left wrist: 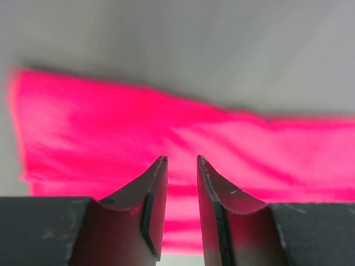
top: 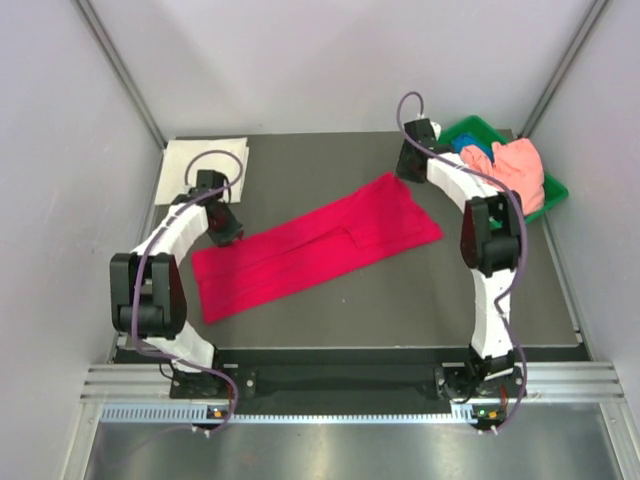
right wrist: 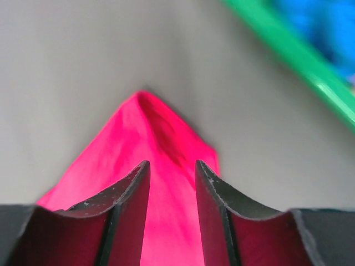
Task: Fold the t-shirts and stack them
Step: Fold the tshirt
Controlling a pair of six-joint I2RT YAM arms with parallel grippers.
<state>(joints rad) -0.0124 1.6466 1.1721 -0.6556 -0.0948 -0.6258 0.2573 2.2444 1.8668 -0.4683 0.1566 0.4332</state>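
The right gripper (right wrist: 172, 163) stands part open, straddling without pinching the corner of the crimson-red t-shirt (right wrist: 138, 144) that peaks just ahead of its tips. The left gripper (left wrist: 182, 160), narrowly parted and empty, hovers over the shirt's other end. A clean fold likely needs both to pinch matching corners and lift together, cloth taut.

A crimson-red cloth t-shirt (top: 315, 247), folded into a long strip, lies flat and slantwise left of the green plastic bin (top: 466, 127). A crumpled salmon-pink shirt (top: 518, 165) and a blue one (top: 477, 157) sit inside the bin. A white shirt folded square (top: 180, 160) lies well to its left.
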